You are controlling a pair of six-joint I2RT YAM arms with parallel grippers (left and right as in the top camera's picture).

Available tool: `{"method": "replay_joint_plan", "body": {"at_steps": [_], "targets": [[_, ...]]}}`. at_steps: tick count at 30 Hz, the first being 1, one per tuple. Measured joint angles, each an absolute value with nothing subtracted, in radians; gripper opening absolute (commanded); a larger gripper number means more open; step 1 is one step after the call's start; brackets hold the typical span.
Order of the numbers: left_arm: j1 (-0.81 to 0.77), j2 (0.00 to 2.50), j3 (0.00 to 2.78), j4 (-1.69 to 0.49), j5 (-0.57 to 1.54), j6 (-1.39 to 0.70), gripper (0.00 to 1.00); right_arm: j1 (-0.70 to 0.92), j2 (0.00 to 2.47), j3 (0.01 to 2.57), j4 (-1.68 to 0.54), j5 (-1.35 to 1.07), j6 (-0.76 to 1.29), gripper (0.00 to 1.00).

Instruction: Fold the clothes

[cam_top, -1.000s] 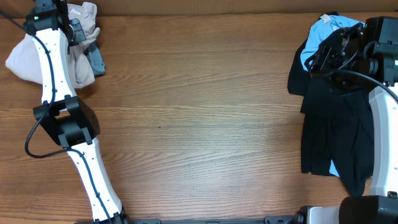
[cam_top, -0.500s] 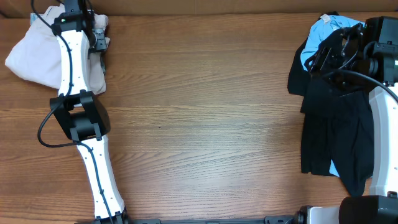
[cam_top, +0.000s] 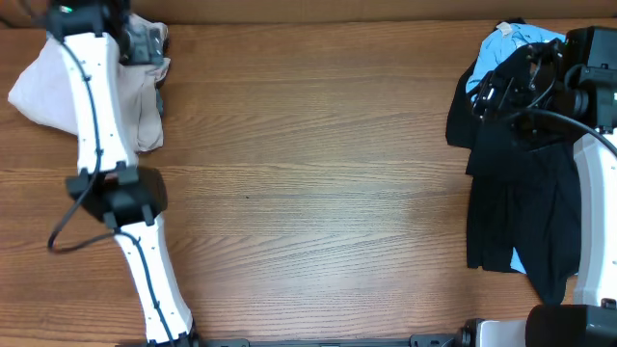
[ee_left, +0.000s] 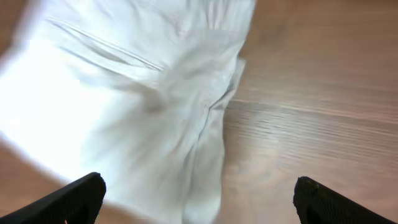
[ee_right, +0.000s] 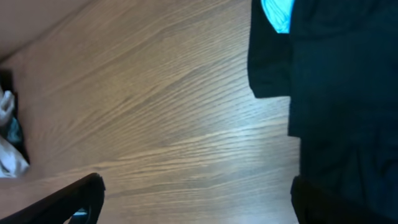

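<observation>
Change: My left arm (cam_top: 92,106) has raised its wrist higher above the table's far-left corner in the last half second, and the shorts under it have shifted a little. The right side looks unchanged.
Table (cam_top: 308,193): The whole wooden middle holds no garment; clothes sit only at the two ends.
Black garment (cam_top: 516,202): This is the biggest piece. It sprawls down the right edge, rumpled and partly under my right arm (cam_top: 593,96), with no fold that I can make out.
Shorts (cam_top: 43,92): They lie bunched at the far-left corner, beige, partly under the left arm. The left wrist view shows creased cloth and a seam line just below the camera, but no neat edge.
Blue garment (cam_top: 501,48): It is mostly buried beneath the black one, showing at the far-right corner and as a sliver lower down.
Left gripper (ee_left: 199,199): The fingers are spread wide above the shorts with nothing between them.
Right gripper (ee_right: 199,202): It is also spread wide and empty, over bare wood beside the black cloth's edge.
Progress: I judge the task barely begun. No folded piece is on show. All three garments remain to be spread flat, folded and stacked.
</observation>
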State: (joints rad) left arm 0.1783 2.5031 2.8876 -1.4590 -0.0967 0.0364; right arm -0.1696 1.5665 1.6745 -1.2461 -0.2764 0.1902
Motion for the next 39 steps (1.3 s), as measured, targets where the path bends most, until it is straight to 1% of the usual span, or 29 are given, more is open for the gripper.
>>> {"method": "replay_joint_plan", "body": {"at_steps": [6,10,18,22,33,36,39], "targets": [[0.176,2.227,2.949,-1.567,-0.036,0.032,1.0,-0.17,1.53,1.79,-1.341,-0.211,0.177,1.0],[0.176,2.141,2.968,-1.583,-0.024,0.031,1.0,-0.17,1.416,1.826,-1.39,-0.155,0.167,1.0],[0.176,2.174,2.95,-1.589,-0.017,0.029,1.0,-0.17,1.101,1.857,-1.457,-0.123,0.16,1.0],[0.176,2.179,2.949,-1.59,-0.017,0.029,1.0,-0.17,0.999,1.866,-1.497,-0.122,0.16,1.0],[0.176,2.179,2.949,-1.59,-0.014,0.029,1.0,-0.17,0.971,1.864,-1.625,-0.114,0.16,1.0],[0.176,2.179,2.949,-1.59,-0.014,0.029,1.0,-0.169,0.971,1.864,-1.588,-0.111,0.16,1.0],[0.176,2.179,2.949,-1.59,-0.014,0.029,1.0,-0.17,0.97,1.84,-1.47,-0.114,0.16,1.0]]}}
